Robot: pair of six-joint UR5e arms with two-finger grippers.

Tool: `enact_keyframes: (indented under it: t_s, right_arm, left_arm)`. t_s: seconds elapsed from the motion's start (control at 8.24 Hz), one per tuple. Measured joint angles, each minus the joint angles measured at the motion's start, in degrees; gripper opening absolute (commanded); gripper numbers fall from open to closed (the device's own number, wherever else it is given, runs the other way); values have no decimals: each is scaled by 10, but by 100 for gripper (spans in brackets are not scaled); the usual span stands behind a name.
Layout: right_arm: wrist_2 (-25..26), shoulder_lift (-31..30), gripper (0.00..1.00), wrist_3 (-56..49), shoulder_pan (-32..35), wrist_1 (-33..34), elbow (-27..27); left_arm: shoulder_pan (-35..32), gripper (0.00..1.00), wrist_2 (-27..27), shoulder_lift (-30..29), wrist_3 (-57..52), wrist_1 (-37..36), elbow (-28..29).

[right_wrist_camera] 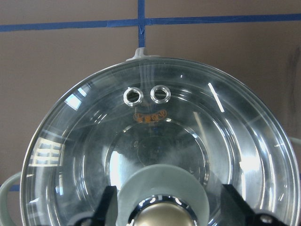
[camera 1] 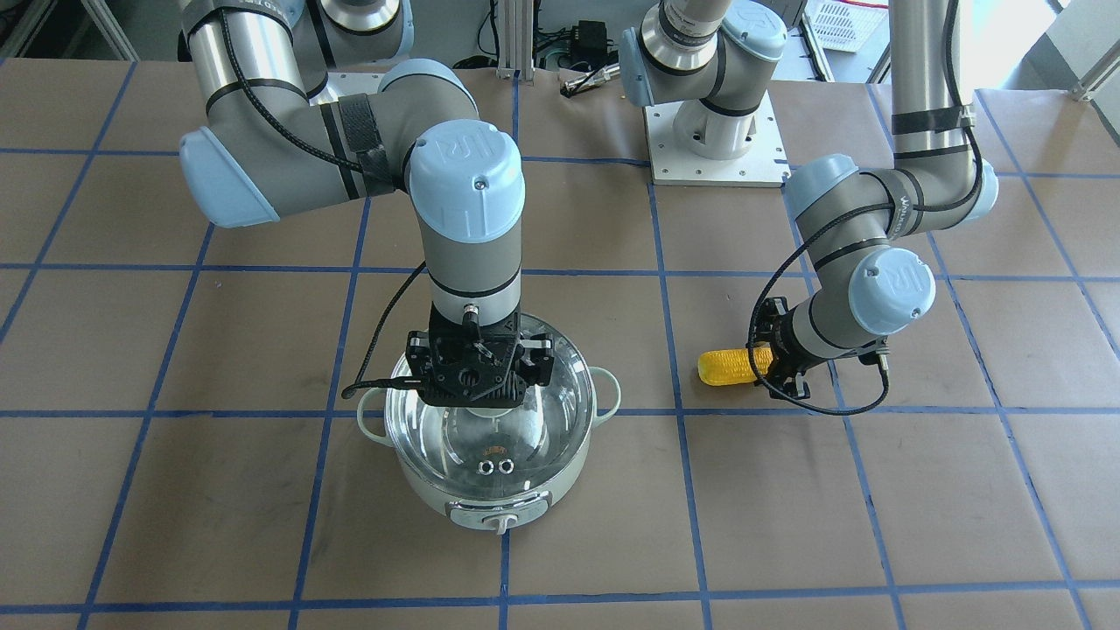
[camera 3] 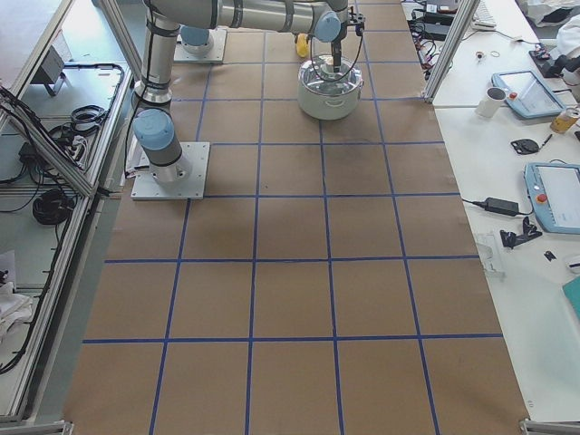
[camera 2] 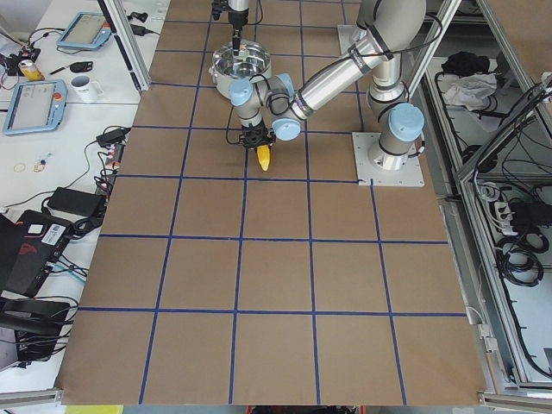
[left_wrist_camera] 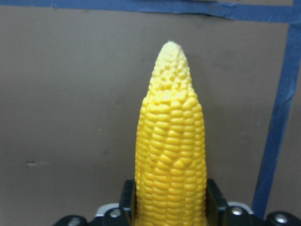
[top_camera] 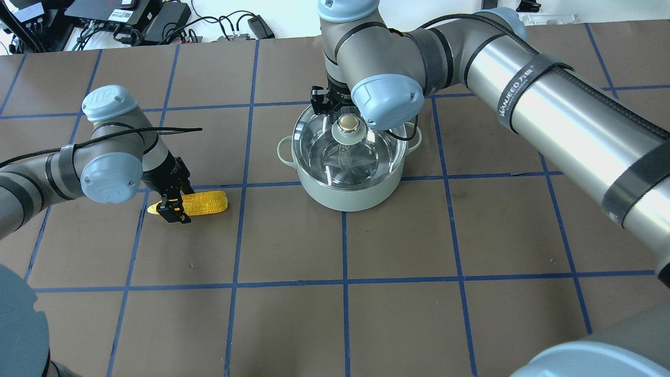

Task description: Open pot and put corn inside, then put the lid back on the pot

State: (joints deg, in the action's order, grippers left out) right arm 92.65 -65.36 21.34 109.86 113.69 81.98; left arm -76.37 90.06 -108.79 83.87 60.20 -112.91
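Pot [top_camera: 345,196] stands upright on the brown desk [top_camera: 445,235], control dial facing away from the robot base. Lid [top_camera: 366,157] is seated on the pot rim, level, with its two vent rings [right_wrist_camera: 133,96] on the dial side. Lid knob [top_camera: 348,123] sits at the centre of the pot.

Right pincer [right_wrist_camera: 164,209] is directly above the pot and points down. Its fingers [right_wrist_camera: 109,205] stand apart, one on each side of the knob. No contact with the knob is visible in the wrist view.

Corn [top_camera: 207,203] lies flat on the desk, well apart from the pot, on the left arm's side of it. Its blunt end points toward the pot and its pale tip away from it.

Left pincer [top_camera: 174,208] is clamped on the corn around the middle. The wrist view shows both fingers [left_wrist_camera: 128,197] pressed against the cob's sides. The corn is outside the pot.
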Motion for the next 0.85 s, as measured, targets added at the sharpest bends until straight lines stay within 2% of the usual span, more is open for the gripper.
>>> enact_keyframes:
  t_s: [0.24,0.73,0.85]
  right_arm:
    - [-1,0,70,0,0,-1,0]
    - [-16,2,66,-1,0,-2,0]
    - [-18,2,60,-2,0,-2,0]
  left_arm:
    - [0,0,-2,3,14,1,1]
    - [-1,0,1,11,21,5,4]
    - [-1,0,2,11,21,7,5]
